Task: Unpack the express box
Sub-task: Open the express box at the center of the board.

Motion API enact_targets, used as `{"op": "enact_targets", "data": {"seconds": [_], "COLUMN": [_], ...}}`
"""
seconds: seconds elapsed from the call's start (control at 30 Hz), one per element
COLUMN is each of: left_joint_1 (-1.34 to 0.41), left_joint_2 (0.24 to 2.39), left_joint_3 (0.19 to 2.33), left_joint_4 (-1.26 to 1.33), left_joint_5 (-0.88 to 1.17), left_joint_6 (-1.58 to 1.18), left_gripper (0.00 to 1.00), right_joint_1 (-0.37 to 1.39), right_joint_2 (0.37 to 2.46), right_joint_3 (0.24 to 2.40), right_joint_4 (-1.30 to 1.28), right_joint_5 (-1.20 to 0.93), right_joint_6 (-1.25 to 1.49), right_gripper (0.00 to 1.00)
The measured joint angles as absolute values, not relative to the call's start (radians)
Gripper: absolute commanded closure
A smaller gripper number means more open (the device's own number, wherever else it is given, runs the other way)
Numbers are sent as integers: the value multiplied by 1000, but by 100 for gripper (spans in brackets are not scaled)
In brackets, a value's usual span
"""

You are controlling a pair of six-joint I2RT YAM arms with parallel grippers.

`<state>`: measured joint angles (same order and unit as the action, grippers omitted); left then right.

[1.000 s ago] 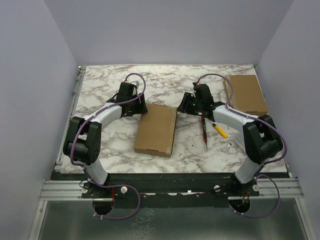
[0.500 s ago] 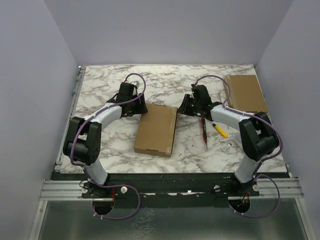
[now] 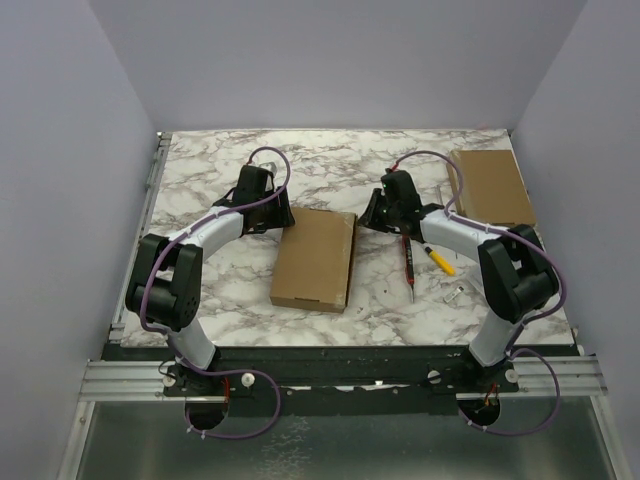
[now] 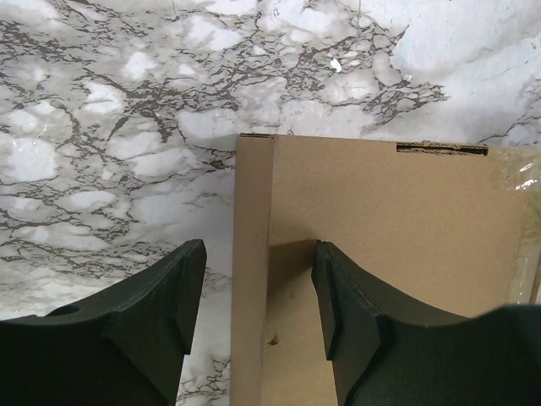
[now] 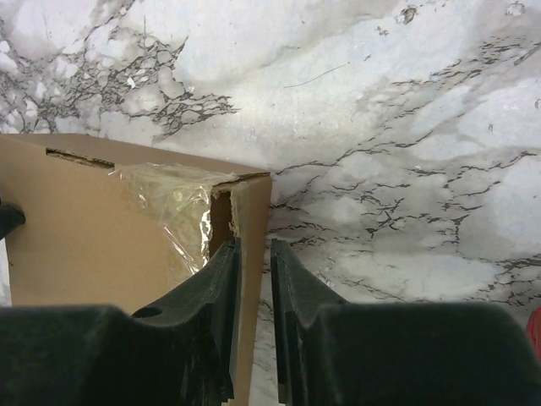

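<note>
Near edge, right of centre: small metal piece (image 3: 456,294), then dark red pen (image 3: 409,262) and yellow-tipped marker (image 3: 439,259) on the marble table (image 3: 220,160). Mid-table: express box (image 3: 313,258), lying flat, clear tape (image 5: 169,199) torn at its far right corner. At the far left corner: left gripper (image 4: 258,254), spread wide, straddling the box's left edge. At the far right corner: right gripper (image 5: 254,245), narrowed to a slit around the side wall. Farthest right: second cardboard piece (image 3: 492,187).
</note>
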<state>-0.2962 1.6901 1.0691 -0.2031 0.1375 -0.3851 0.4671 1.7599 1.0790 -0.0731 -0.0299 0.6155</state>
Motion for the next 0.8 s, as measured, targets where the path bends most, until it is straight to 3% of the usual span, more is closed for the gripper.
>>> {"op": "enact_targets", "data": {"seconds": [0.47,0.57,0.7,0.8], "left_joint_1": [-297,-296,-295,-292], "left_joint_2": [1689,1689,1679,1646], "left_joint_3": [1069,1069,1062,1036], "left_joint_4": [-204,-204,-205,-209], "left_joint_5": [130,132,134,146], "left_joint_6": [-387,-382,-371,-354], "left_gripper": [41,36,27,22], "right_joint_1": [469,468,467,470], "right_joint_2": [1729,1722,1702,1637], "right_joint_3": [1030,1021,1021,1008], "right_joint_4": [-52,-46,-75,-122], "right_joint_5": [33,35,34,23], "right_joint_6": [610,582,538,521], "right_gripper": [76,67,45,35]}}
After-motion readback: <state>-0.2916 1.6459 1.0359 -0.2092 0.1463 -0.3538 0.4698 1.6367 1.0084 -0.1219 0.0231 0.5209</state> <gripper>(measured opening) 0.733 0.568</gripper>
